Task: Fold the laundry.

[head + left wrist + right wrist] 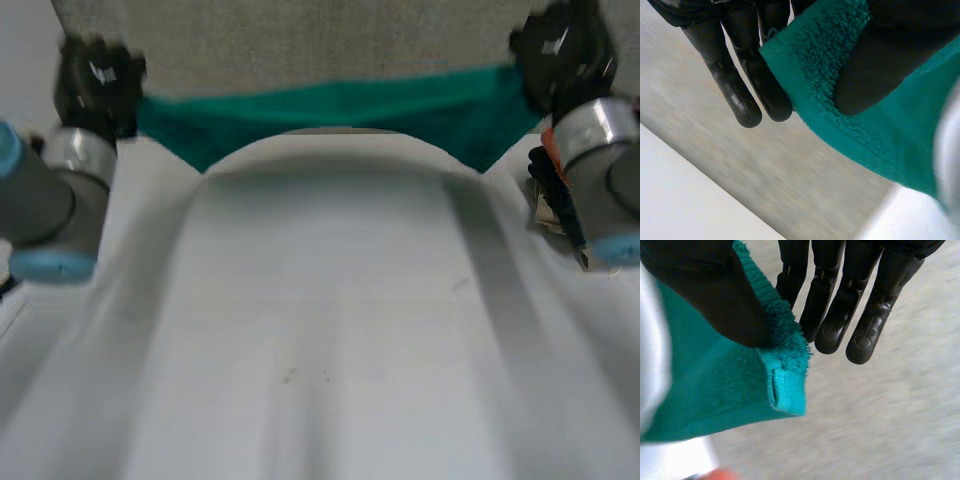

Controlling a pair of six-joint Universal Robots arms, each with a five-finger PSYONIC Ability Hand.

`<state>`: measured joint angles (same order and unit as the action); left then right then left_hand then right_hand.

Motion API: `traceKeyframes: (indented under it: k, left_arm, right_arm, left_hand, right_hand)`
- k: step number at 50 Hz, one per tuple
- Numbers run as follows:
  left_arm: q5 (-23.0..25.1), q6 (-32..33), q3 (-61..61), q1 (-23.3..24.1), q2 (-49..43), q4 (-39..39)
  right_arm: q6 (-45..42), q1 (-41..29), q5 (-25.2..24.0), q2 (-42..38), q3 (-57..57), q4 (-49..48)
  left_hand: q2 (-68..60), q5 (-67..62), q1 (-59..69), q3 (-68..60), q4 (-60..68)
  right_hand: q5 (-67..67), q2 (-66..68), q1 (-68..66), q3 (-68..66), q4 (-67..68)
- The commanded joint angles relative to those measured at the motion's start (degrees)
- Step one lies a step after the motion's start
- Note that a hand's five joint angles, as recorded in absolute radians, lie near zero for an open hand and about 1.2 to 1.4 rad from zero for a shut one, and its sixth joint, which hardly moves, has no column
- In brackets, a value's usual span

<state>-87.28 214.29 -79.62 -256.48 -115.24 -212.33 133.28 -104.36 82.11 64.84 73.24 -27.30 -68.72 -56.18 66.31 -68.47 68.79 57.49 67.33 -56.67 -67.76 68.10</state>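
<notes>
A green towel [350,110] hangs stretched between my two hands above the white table [320,330], sagging in the middle. My left hand [95,80] pinches one corner of the green towel [840,90] between its thumb [880,60] and straight fingers [740,95]. My right hand [560,50] pinches the other corner of the green towel [740,385] the same way, thumb [715,290] pressed on the cloth against the fingers [840,315].
Grey carpet [300,40] lies beyond the table and behind both hands. Both forearms [50,200] flank the table's far corners.
</notes>
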Motion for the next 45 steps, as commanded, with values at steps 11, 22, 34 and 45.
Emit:
traceKeyframes:
  k: [11,22,34,45]
  left_arm:
    - [1.6,4.7,-29.7,-2.3,14.1,16.0]
    - [1.8,15.2,-30.9,-4.7,22.7,42.4]
    - [0.4,12.3,-10.8,1.4,0.3,21.8]
    - [-7.6,10.6,10.9,3.4,-18.7,17.9]
  right_arm:
    - [-1.5,1.5,-2.0,4.9,19.8,38.1]
    - [-13.6,11.1,-2.7,12.1,22.5,50.9]
    - [-10.3,2.3,5.2,-7.8,5.2,32.6]
    - [-11.0,1.5,6.0,-21.2,-9.9,18.6]
  left_hand:
    - [-11.3,-13.8,13.7,-11.5,11.2]
    - [-11.3,-13.8,13.7,-11.5,11.2]
    - [-11.3,-13.8,13.7,-11.5,11.2]
    - [-11.3,-13.8,13.7,-11.5,11.2]
  right_hand:
    - [12.5,12.7,-23.3,-12.2,11.9]
    - [12.5,12.7,-23.3,-12.2,11.9]
    - [12.5,12.7,-23.3,-12.2,11.9]
    - [12.5,12.7,-23.3,-12.2,11.9]
